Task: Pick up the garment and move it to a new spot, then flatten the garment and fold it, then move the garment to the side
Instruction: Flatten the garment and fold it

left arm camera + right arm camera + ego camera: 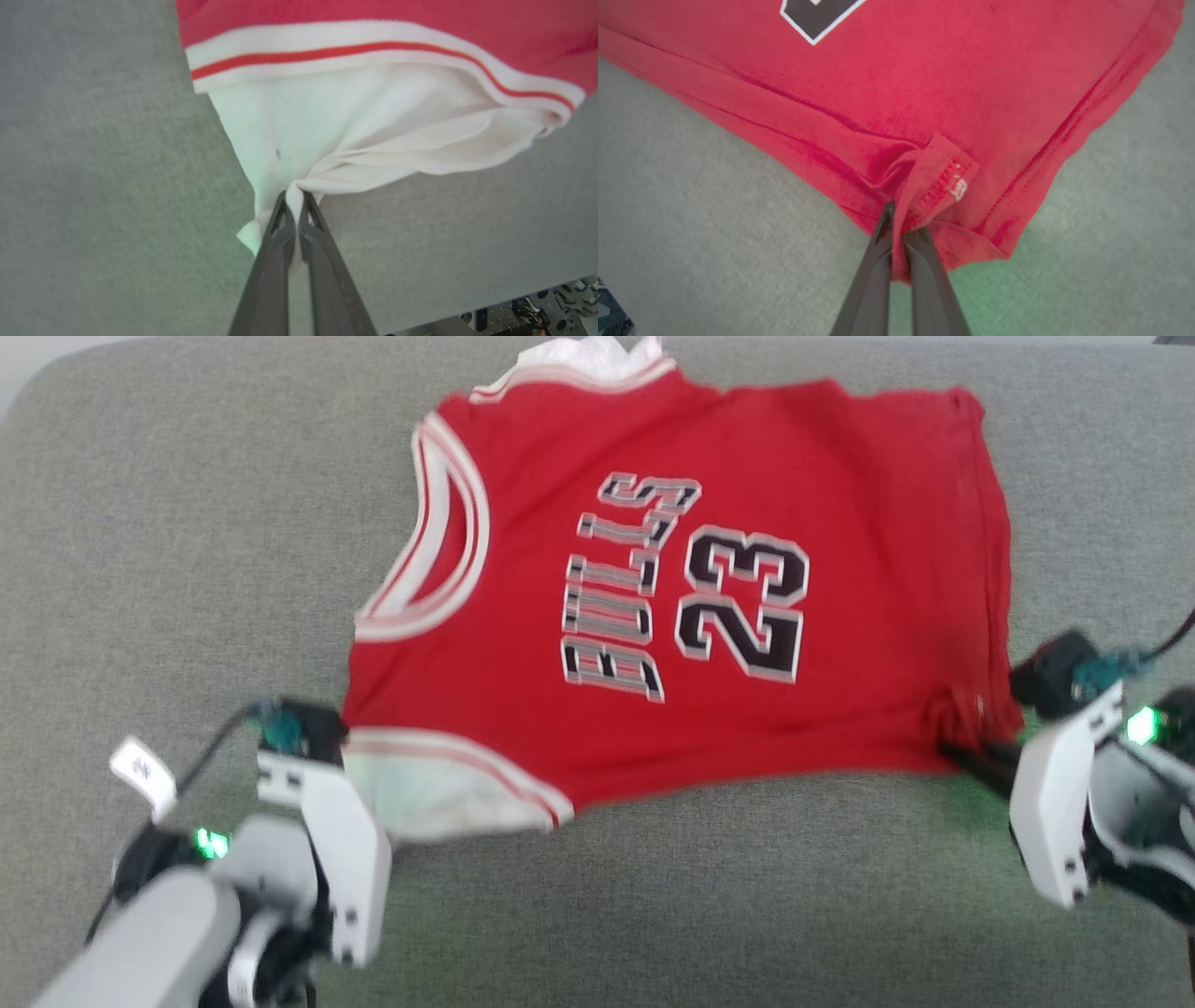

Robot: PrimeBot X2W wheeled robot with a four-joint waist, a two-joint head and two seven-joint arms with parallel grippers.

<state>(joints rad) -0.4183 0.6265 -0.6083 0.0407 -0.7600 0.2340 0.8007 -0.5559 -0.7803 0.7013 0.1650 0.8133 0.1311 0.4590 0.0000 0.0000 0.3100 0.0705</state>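
A grey woven cushion lies under everything, and past its edge there is some blurred clutter. The red jersey lies spread on the cushion, reaching away ahead of both sets of fingertips and spanning between them. The left gripper is clamped on a bunched fold of the jersey's white panel. The right gripper is pinched tight on a red hem corner.

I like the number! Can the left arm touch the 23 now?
Probably not right now. The left gripper is shut on the white corner of the garment, so it is busy, and the 23 lies further off, mid-shirt. Nothing lies in the way, though.
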